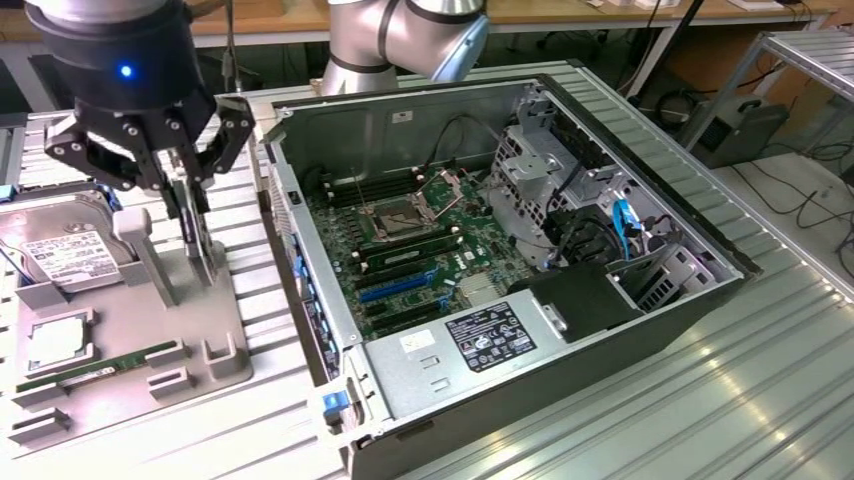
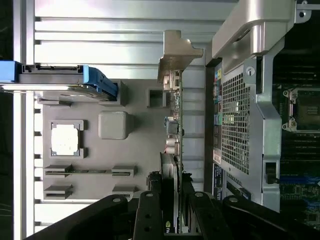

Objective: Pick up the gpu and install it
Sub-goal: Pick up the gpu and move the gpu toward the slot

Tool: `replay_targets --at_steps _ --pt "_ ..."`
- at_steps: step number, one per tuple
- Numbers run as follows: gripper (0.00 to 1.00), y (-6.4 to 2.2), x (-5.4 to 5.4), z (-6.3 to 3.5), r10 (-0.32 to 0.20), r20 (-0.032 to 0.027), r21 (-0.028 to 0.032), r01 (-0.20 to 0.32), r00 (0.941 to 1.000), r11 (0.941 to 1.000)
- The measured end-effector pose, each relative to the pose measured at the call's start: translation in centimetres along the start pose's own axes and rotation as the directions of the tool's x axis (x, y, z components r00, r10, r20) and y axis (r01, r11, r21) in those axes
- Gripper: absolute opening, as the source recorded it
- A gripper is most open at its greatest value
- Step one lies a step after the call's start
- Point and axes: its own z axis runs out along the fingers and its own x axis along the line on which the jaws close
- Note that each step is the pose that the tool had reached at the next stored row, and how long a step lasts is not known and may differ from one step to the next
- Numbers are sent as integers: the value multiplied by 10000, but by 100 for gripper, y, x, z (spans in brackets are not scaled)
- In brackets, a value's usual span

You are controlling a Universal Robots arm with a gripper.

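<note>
Exterior view: gripper [image 1: 191,200] hangs over the grey fixture tray [image 1: 134,300] at the exterior view's left, pointing down, its black fingers [image 1: 171,190] closed against both faces of the gpu [image 1: 200,245]. The card stands upright and edge-on between them, over the tray's rear posts; whether its lower edge is seated in the tray or clear of it cannot be told.

Wrist view: gripper [image 2: 171,200] clamps the gpu [image 2: 174,135] at the heatsink end, and the silver end bracket [image 2: 174,55] projects at the far end.

Also on the tray: hard drive [image 1: 60,250] with white label, a square processor [image 1: 56,340] in its recess, and a RAM stick [image 1: 100,365] lying in its slot, all apart from the card.

Just beside the tray, toward the exterior view's right, lies the open computer case [image 1: 534,390]. The motherboard [image 1: 414,250] is exposed inside it, with the power supply [image 1: 487,335] at the near end.

Tray and case rest on a ribbed aluminium table [image 1: 747,380]
</note>
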Motion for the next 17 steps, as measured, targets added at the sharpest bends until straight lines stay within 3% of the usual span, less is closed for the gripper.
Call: replay_targets --at_steps 3,9,12,13,15,17 --pt "26 -13 -104 -213 -74 -35 -58 74 10000 10000" --pt "26 -35 -330 -504 -92 -123 -106 91 9999 9999" --pt "26 -37 -500 -662 -86 -246 -119 83 9997 9999" --pt "26 -36 -625 -721 -81 -355 -143 76 9993 9999" --pt "26 -38 -755 -736 -77 -452 -169 70 9989 9998" --pt "26 -39 -844 -735 -73 -504 -186 64 9987 9998"
